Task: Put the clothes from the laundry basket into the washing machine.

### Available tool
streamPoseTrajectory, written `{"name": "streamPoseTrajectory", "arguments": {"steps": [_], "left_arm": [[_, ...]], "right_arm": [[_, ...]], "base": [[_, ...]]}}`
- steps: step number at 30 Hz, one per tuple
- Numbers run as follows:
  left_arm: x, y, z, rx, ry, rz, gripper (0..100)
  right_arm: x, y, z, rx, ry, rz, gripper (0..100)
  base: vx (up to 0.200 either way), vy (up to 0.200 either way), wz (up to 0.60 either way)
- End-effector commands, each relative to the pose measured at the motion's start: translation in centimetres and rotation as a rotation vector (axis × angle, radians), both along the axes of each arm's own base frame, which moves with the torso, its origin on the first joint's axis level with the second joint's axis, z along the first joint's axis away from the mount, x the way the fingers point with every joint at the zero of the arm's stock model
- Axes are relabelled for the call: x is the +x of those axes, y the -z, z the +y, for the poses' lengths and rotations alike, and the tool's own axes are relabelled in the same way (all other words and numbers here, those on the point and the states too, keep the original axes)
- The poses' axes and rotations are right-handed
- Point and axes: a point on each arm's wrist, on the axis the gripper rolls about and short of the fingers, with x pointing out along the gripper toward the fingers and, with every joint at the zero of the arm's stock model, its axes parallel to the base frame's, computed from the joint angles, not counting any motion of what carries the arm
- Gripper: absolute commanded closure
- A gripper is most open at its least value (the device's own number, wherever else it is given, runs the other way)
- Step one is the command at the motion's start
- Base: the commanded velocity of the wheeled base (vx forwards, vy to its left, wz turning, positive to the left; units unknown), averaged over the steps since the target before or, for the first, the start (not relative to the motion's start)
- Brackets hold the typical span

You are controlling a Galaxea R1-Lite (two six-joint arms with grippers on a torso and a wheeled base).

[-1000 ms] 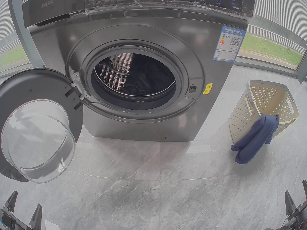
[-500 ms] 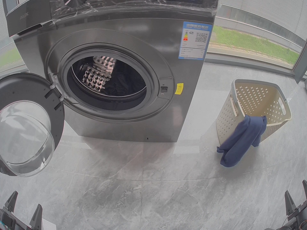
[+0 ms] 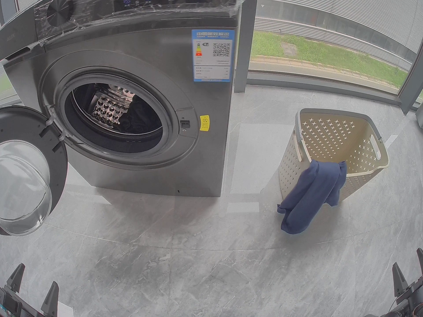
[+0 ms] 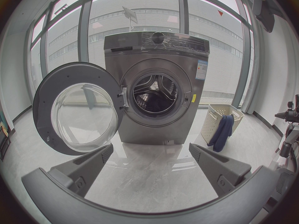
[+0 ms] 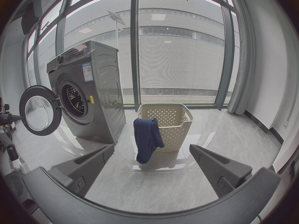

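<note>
A grey washing machine (image 3: 145, 45) stands on the left with its round door (image 3: 26, 172) swung wide; dark clothing lies in the drum (image 3: 116, 113). To the right stands a cream laundry basket (image 3: 337, 148) with a dark blue garment (image 3: 310, 194) draped over its front rim, the lower end on the floor. My left gripper (image 3: 33, 285) is open at the bottom left, far from the machine, nothing between its fingers (image 4: 93, 164). My right gripper (image 3: 407, 271) is open at the bottom right, well short of the basket (image 5: 169, 122) and the garment (image 5: 146, 139), with empty fingers (image 5: 218, 167).
Grey tiled floor (image 3: 198, 260) spreads wide between me and both things. Floor-to-ceiling windows (image 3: 335, 36) run behind the basket. The open door (image 4: 78, 109) juts out to the machine's left. A curtain (image 5: 246, 63) hangs at the far right.
The whole head view has swung right: machine and basket sit further left in the picture. Nothing itself has moved; both grippers stay open in the same spots.
</note>
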Motion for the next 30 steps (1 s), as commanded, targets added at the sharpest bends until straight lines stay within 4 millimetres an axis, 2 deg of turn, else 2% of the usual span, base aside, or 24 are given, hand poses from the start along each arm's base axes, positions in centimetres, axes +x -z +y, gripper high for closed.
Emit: {"name": "streamPoseTrajectory", "arguments": {"steps": [1,6,23,30], "left_arm": [[0.03,0.52,0.00,0.000,0.000,0.005,0],[0.03,0.50,0.00,0.000,-0.001,0.003,0],[0.03,0.52,0.00,-0.003,-0.001,0.005,0],[0.03,0.50,0.00,-0.001,-0.001,0.003,0]], "right_arm": [[0.06,0.51,0.00,0.000,0.001,0.009,0],[0.08,0.50,0.00,0.000,0.001,0.010,0],[0.08,0.50,0.00,0.000,0.001,0.010,0],[0.08,0.50,0.00,0.000,0.001,0.010,0]], "base": [[0.000,0.000,0.00],[0.000,0.000,0.00],[0.000,-0.200,0.00],[0.000,0.000,0.00]]}}
